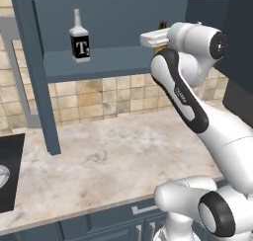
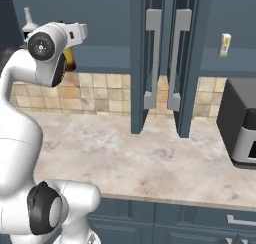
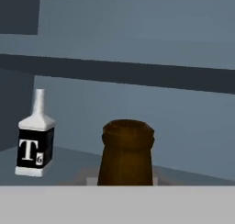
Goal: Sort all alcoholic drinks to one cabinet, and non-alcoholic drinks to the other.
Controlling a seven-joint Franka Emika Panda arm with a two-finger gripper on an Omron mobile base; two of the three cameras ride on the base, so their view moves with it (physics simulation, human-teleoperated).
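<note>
I have the fingers clamped on the neck of the brown beer bottle [image 3: 126, 154], held up inside the left cabinet [image 1: 123, 62] beside the liquor bottle [image 1: 79, 39] on the shelf; glass looks stiff, slick and breakable, so gripping the neck seems right.

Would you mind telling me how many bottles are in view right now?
2. The liquor bottle stands on the left cabinet's shelf; the brown beer bottle is held in the gripper beside it. Others may be hidden.
</note>
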